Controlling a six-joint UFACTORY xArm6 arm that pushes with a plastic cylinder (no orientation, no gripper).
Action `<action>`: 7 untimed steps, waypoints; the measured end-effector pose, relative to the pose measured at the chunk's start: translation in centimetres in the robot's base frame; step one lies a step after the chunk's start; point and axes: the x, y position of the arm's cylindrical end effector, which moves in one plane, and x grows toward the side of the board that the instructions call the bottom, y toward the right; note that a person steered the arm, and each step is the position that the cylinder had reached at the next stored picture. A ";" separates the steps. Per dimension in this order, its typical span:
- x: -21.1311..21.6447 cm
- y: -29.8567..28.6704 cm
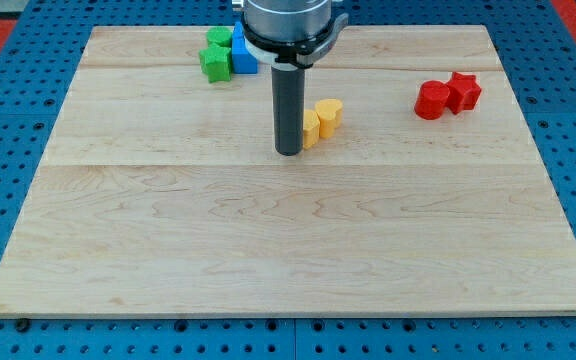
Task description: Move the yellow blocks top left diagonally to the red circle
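Two yellow blocks sit together just above the board's middle: one (311, 128) partly hidden behind the rod, the other, heart-like (329, 114), up and to its right. My tip (288, 151) rests on the board, touching the lower-left yellow block's left side. The red circle block (431, 100) lies at the view's right, touching a red star block (463, 91) on its right.
A green block (215, 62) and another green block (219, 39) sit with a blue block (242, 55) near the top edge, left of the rod's mount. The wooden board (268, 250) lies on a blue pegboard table.
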 end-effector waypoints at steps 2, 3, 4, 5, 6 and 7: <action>-0.4 -3.4; -0.9 -4.1; -1.0 -3.3; -1.0 -0.9; -1.0 -0.3; -1.0 1.0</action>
